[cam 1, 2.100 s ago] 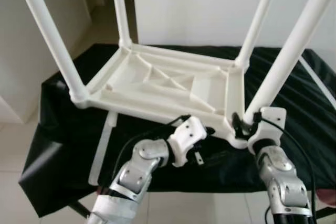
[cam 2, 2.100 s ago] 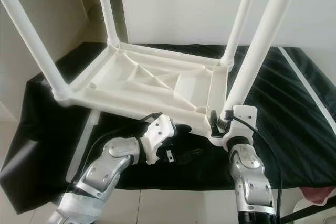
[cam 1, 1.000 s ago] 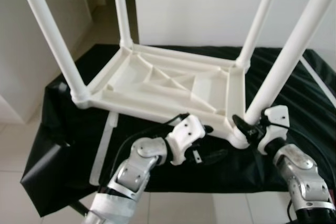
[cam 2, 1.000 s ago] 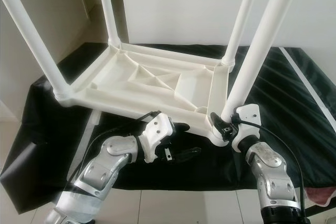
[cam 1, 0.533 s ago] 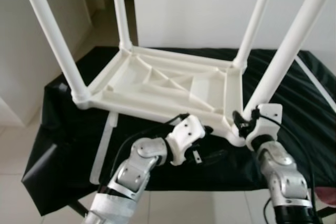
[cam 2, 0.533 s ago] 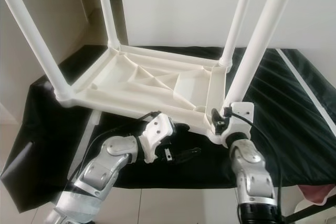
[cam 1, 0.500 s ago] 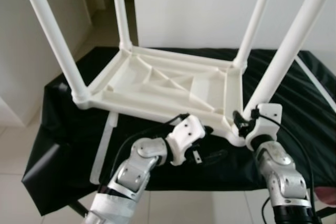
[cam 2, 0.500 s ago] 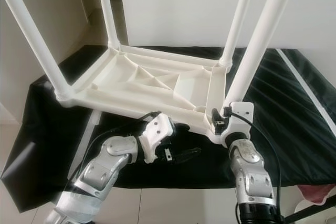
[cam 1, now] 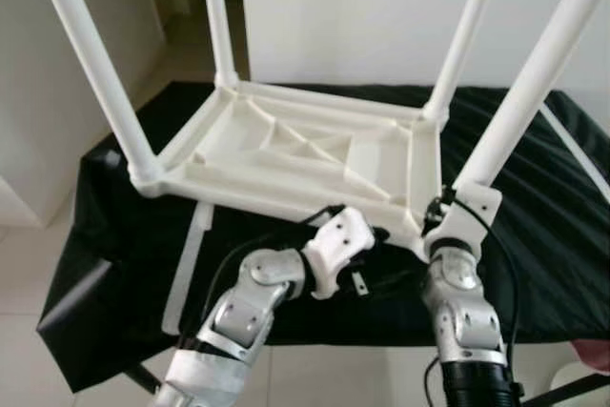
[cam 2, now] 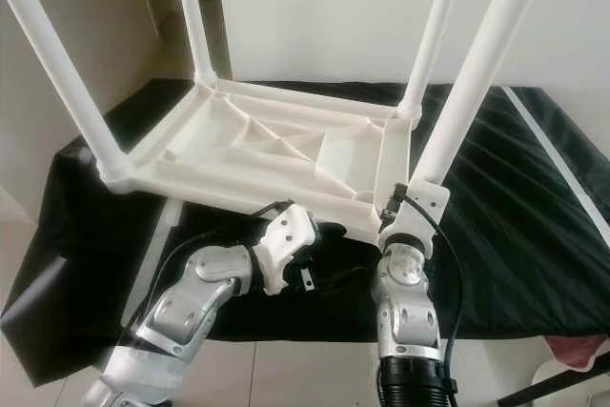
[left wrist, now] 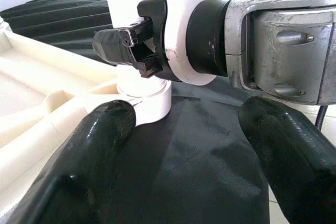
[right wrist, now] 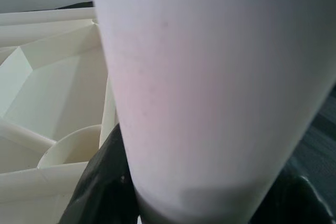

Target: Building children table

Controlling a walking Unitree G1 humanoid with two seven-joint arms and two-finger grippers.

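Right pincer point(cam 2: 412, 199): clenched round the near-right leg point(cam 2: 474, 73) just above its socket, likely to seat it.
Left pincer point(left wrist: 178, 145): released, fingers point(left wrist: 89, 156) spread low beside that corner, probably ready to brace.
Table point(cam 1: 295, 154): upside down on the black-draped bench point(cam 1: 534, 235), four legs up.
Arms: right forearm upright below the corner; left bent, reaching inward.
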